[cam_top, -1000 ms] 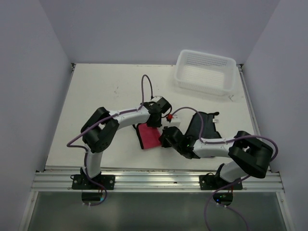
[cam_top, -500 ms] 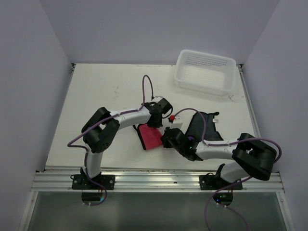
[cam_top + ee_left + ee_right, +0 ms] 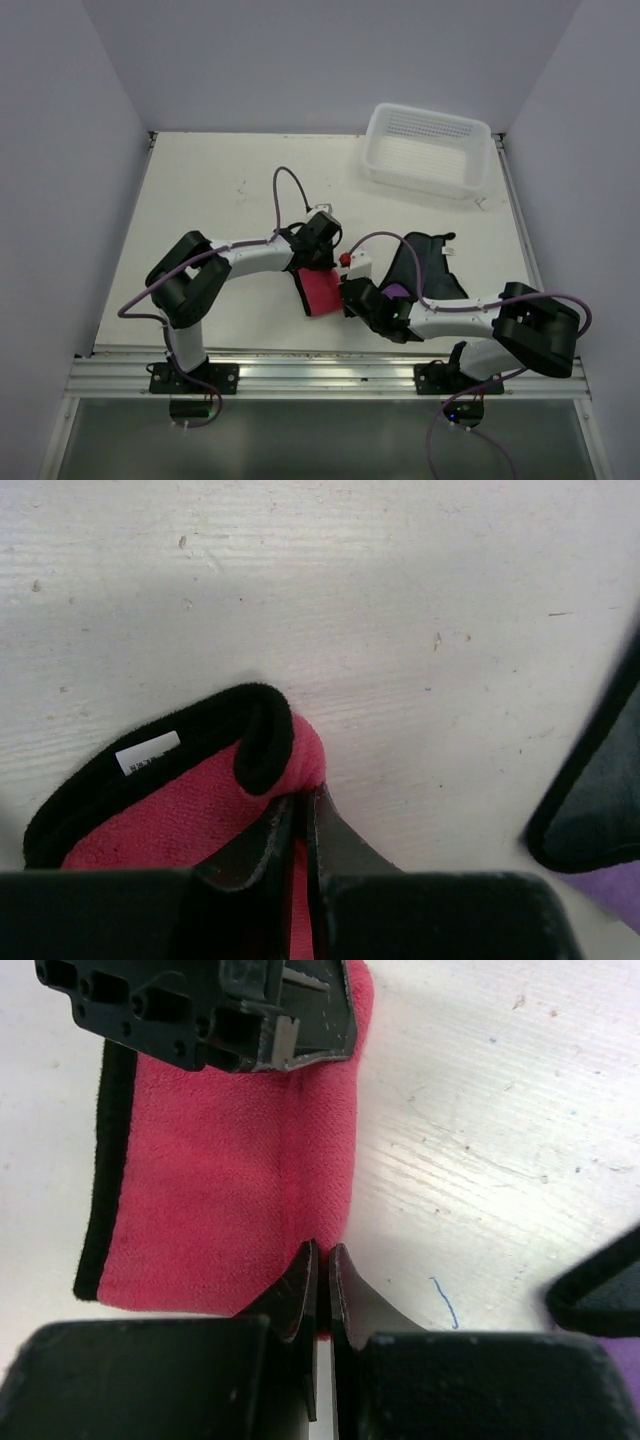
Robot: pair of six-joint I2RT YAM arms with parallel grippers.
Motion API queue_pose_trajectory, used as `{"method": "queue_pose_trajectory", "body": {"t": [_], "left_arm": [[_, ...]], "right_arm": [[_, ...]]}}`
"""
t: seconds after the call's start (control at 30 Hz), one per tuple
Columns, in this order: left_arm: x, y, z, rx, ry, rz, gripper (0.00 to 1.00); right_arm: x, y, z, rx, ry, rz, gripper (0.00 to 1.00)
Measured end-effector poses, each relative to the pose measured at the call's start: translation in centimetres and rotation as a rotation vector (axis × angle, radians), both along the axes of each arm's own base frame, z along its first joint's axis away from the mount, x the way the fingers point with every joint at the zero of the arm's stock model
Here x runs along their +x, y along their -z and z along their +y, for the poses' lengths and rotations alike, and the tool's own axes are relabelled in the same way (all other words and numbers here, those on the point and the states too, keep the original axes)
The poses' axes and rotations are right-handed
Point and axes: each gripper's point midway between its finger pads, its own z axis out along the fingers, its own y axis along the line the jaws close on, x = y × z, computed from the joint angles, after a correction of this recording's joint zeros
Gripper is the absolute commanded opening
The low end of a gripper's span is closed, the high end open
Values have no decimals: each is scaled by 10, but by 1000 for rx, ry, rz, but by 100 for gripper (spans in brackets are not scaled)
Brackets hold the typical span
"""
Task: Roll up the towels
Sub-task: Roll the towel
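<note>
Inspector A: The pink-red towel (image 3: 230, 1170) is showing a soft, matt, napped cloth with a black fabric border and a small white label.

Inspector B: The table (image 3: 400, 610) is presenting as white-painted wood, matt, grained, and scuffed with specks. The left gripper (image 3: 298, 815) fingers are reading as dark, slightly glossy plastic.

Inspector A: The basket (image 3: 428, 150) is appearing as white perforated plastic.
</note>
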Motion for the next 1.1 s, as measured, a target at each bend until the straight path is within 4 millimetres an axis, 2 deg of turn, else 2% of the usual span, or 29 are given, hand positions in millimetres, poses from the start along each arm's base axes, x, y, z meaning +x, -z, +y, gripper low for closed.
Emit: {"method": "queue_pose_trajectory", "body": {"t": [0.17,0.33,0.7,1.1], "left_arm": [[1,-1,-4,-108,11,-3,0],[-1,-4,-5,-213,36,-13,0],[-6,-5,0,-370,81,-37,0],[-9,-6,5,-458,132,-29,0]], "right_arm": [[0,-6,-2,-93,-19,-46,0],[-6,-12,5,-219,-65,-106,0],[-17,-4,16,-550,-119,-227,0],[-22,3,27,-850,-205,-319,0]]}}
